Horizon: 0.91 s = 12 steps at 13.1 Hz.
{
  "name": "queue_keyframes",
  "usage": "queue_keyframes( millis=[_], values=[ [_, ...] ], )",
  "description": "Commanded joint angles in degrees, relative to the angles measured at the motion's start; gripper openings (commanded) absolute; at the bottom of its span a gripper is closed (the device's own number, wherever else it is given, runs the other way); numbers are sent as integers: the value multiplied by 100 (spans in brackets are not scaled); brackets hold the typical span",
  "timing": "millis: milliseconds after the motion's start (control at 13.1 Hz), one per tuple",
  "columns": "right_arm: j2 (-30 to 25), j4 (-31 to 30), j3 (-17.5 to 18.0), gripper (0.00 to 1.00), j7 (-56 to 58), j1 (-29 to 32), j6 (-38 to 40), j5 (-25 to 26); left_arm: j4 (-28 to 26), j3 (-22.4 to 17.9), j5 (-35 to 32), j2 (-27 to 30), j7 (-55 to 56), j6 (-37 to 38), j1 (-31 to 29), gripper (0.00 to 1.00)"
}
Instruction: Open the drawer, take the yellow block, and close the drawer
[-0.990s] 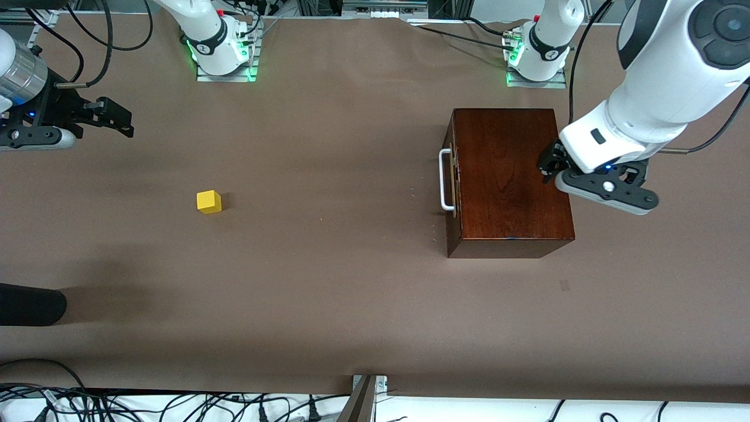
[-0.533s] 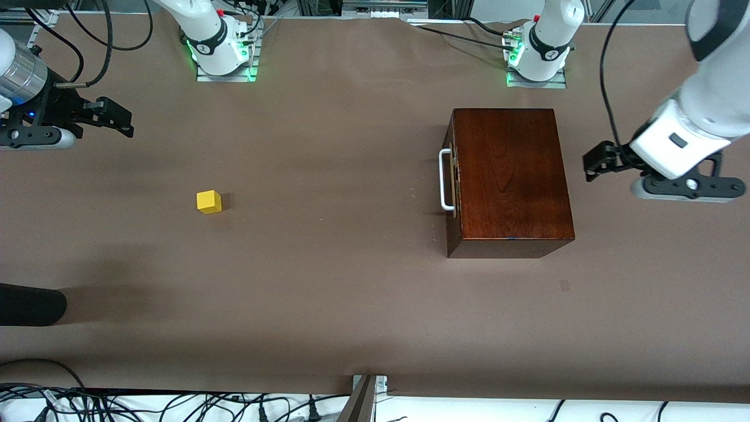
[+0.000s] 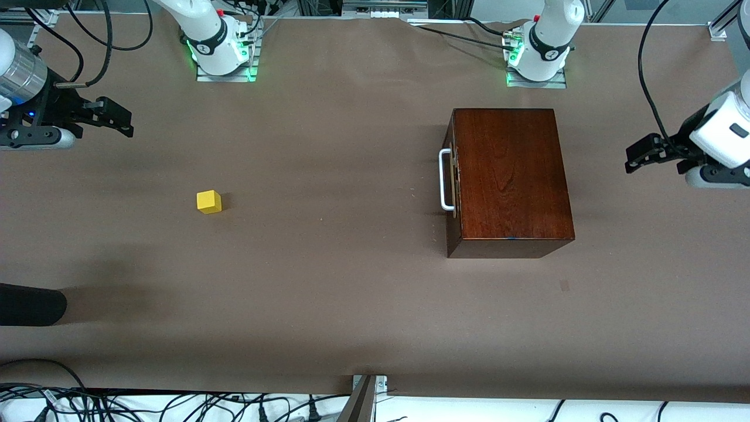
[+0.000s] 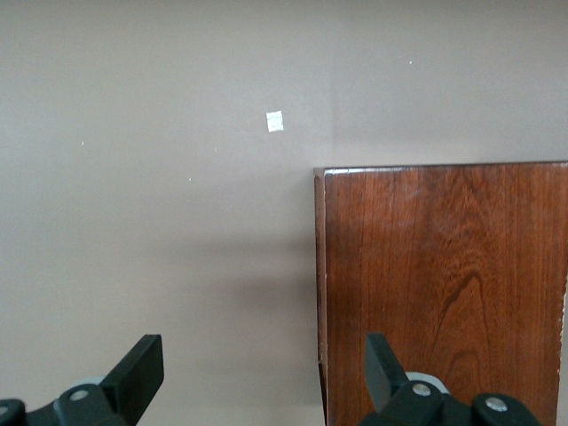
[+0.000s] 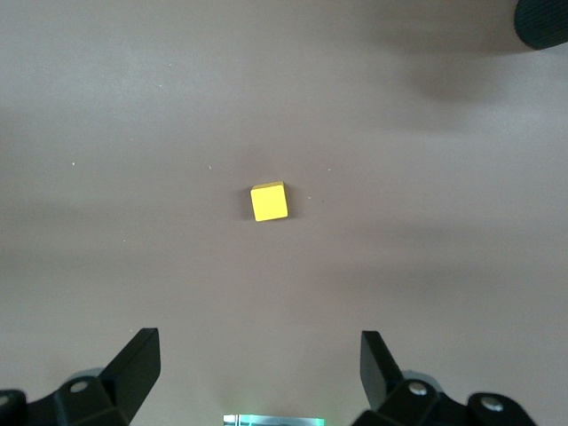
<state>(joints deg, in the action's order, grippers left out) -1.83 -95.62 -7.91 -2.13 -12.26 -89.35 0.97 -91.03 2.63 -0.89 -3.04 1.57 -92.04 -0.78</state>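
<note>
The dark wooden box stands toward the left arm's end of the table. Its drawer is shut, and its white bar handle faces the right arm's end. The yellow block lies on the bare table toward the right arm's end, apart from the box. It also shows in the right wrist view. My left gripper is open and empty in the air beside the box's back end; the box shows in the left wrist view. My right gripper is open and empty, waiting over the table's end.
A black rounded object lies at the table's edge at the right arm's end, nearer the front camera than the block; it also shows in the right wrist view. A small pale tape mark is on the table near the box.
My left gripper has moved off the top of the box toward the left arm's end of the table. The right arm, box and block have not moved.
</note>
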Motion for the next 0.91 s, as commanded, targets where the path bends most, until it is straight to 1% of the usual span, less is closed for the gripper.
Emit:
queue_keyframes(
  millis=[0,304,457,533,837],
  values=[
    [69,184,0,100,-77,4,154,52,-757,27,115,567,-52,-262,-45,100],
    [69,184,0,100,-77,4,154,52,-724,-9,98,559,-95,-209,16,100],
    [69,184,0,100,-77,4,154,52,-478,0,107,358,-131,1,-27,100],
    [69,184,0,100,-77,4,163,52,-451,0,98,339,-140,2,-28,100],
    [69,184,0,100,-77,4,154,52,-390,114,98,339,-113,11,16,100]
  ],
)
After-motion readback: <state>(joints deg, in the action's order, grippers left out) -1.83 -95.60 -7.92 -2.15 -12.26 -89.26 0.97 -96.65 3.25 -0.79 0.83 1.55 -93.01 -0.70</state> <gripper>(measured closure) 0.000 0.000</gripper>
